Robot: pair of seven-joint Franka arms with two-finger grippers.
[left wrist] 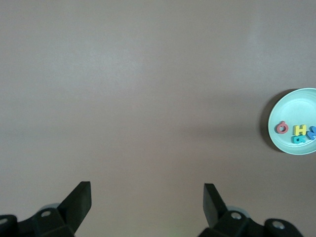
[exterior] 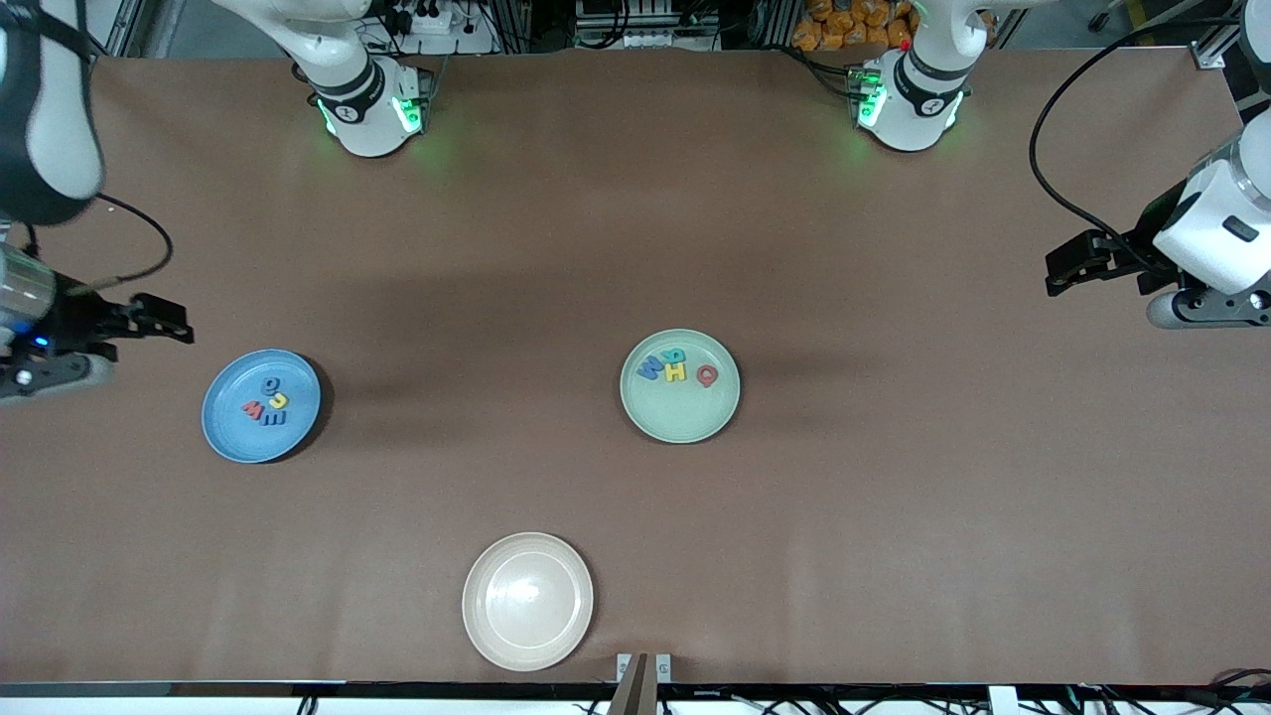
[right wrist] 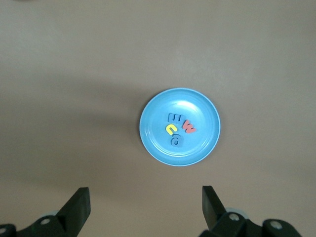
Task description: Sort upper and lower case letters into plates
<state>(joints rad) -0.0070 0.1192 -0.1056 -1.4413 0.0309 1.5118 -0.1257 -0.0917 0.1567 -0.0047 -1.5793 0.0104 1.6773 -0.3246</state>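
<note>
The blue plate (exterior: 230, 434) lies toward the right arm's end of the table and holds several letters (exterior: 266, 400) in red, yellow and blue. The mint green plate (exterior: 681, 419) lies mid-table with several letters (exterior: 677, 368) in blue, teal, yellow and red. My right gripper (exterior: 182, 324) hangs open and empty beside the blue plate, over bare table. In the right wrist view that blue plate (right wrist: 202, 144) and its letters (right wrist: 178, 128) lie ahead of the open right gripper (right wrist: 146, 200). My left gripper (exterior: 1051, 274) hangs open and empty over the left arm's end of the table. Its wrist view shows the left gripper (left wrist: 147, 197) over bare table, with the mint plate (left wrist: 291, 107) and its letters (left wrist: 297, 132) at the edge.
A cream plate (exterior: 527, 636) with nothing in it lies near the table edge closest to the front camera. Brown table surface stretches between the plates. A black cable (exterior: 1053, 149) loops above the table at the left arm's end.
</note>
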